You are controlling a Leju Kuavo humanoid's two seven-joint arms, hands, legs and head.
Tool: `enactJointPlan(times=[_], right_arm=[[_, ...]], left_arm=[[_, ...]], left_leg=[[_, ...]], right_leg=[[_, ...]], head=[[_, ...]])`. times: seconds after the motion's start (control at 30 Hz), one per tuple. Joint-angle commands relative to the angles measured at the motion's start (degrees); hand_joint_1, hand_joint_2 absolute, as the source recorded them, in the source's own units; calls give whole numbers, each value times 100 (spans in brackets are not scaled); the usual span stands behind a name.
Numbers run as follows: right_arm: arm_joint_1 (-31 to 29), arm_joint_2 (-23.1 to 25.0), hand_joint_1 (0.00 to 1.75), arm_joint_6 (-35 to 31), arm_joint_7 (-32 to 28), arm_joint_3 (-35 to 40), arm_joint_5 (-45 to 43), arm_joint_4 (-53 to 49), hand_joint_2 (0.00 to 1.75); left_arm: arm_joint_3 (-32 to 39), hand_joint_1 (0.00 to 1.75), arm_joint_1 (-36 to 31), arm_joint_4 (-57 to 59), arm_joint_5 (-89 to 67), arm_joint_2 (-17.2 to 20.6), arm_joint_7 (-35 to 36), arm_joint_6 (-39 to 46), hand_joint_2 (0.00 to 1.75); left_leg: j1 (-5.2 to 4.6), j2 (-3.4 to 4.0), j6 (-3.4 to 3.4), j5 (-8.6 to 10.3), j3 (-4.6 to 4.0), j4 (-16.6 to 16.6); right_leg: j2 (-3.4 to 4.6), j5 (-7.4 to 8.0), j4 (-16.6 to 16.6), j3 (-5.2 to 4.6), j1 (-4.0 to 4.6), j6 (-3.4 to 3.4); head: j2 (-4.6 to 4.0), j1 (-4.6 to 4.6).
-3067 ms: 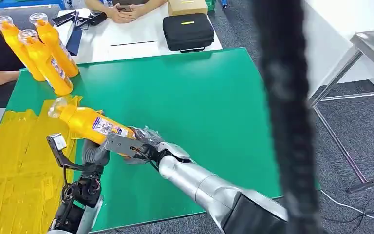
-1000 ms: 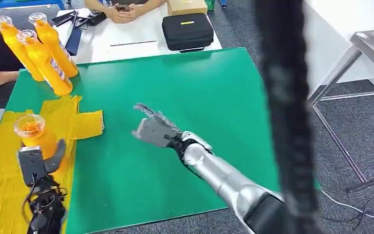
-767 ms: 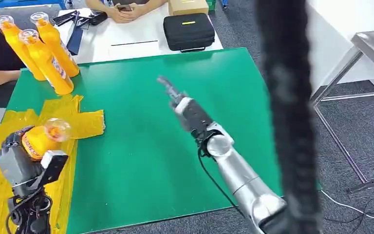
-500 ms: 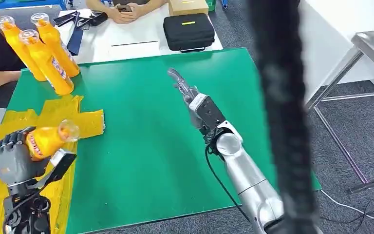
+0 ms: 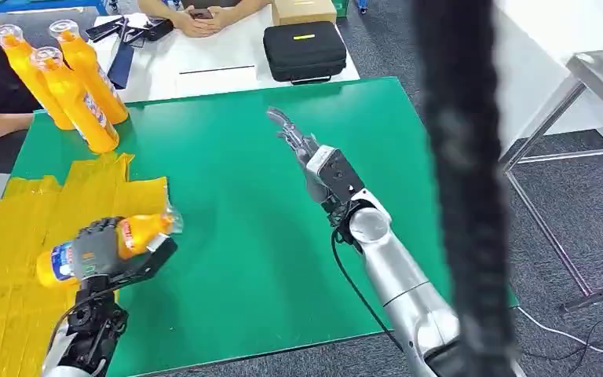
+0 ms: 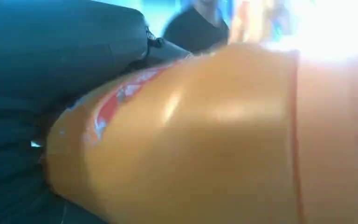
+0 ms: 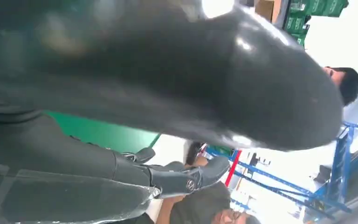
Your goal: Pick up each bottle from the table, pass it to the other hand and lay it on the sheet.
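Observation:
My left hand (image 5: 98, 250) grips an orange bottle (image 5: 137, 232) with a clear cap, held on its side over the yellow sheet (image 5: 16, 228) at the table's left front. The bottle (image 6: 205, 135) sits close against the dark fingers in the left wrist view. My right hand (image 5: 302, 149) is raised over the middle of the green table (image 5: 283, 212), fingers spread and holding nothing. Three more orange bottles (image 5: 71, 86) stand upright at the table's far left corner.
A person's arm (image 5: 0, 124) rests by the standing bottles. Another person's hands (image 5: 200, 20) lie on a white table beyond, with a black case (image 5: 304, 49) and a cardboard box (image 5: 302, 9). A thick black cable (image 5: 463, 188) hangs in front. A metal table (image 5: 597, 78) stands at right.
The bottle passed from my right hand to my left. The left hand turned it from upright onto its side over the sheet. My right arm drew back and up over the table's middle.

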Motion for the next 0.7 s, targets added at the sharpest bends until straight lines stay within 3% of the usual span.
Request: enactJointPlan(times=[0.03, 0.07, 0.1, 0.13, 0.17, 0.3, 0.63, 0.7], right_arm=[[-324, -108, 0, 23, -42, 149, -69, 607, 0], [-324, -108, 0, 23, -42, 149, -69, 607, 0], [-324, -108, 0, 23, -42, 149, -69, 607, 0], [-319, -99, 0, 12, -42, 140, -73, 604, 0], [-313, -98, 0, 8, -42, 138, -72, 606, 0], [-289, -89, 0, -19, -47, 132, -66, 665, 0], [-380, -71, 0, -68, -50, 139, 77, 1072, 0], [-320, -90, 0, -299, -147, 71, 169, 1044, 0]], left_arm=[[-648, 70, -803, 2247, -34, 267, -56, -641, 175], [-648, 70, -803, 2247, -34, 267, -56, -641, 175], [-648, 2, -803, 2247, -34, 267, -56, -641, 175], [-656, 0, -796, 2244, -20, 272, -11, -682, 175], [-649, 0, -810, 2261, -31, 277, 113, -764, 0], [-672, 0, -827, 2234, 15, 301, 226, -868, 0], [-88, 0, -1011, 1949, 1126, 208, -1047, -1269, 0], [386, 0, -1073, 1752, 2106, 90, -1897, -1453, 0]], left_leg=[[5, 4, -19, -15, 42, 0], [4, 3, -18, -14, 47, -3], [1, -1, -16, -11, 49, -5], [-1, -4, -11, -7, 44, -6], [2, 4, -18, -13, 64, -5], [9, 19, -25, -16, 89, -4], [0, -18, -7, 4, 107, -7], [2, -18, -7, 5, 108, -6]], right_leg=[[-7, -14, -1, 44, 6, -3], [-5, -13, -3, 49, 5, -4], [-6, -10, -3, 51, 2, -3], [-10, -7, -3, 48, 0, -1], [-7, -11, -3, 67, 3, -3], [5, -11, -7, 93, 9, -1], [-24, -10, -3, 116, 1, 3], [-24, -10, -4, 117, 4, 3]], head=[[0, 2], [0, 2], [0, 0], [0, -2], [0, 0], [0, -2], [0, 0], [0, 0]])
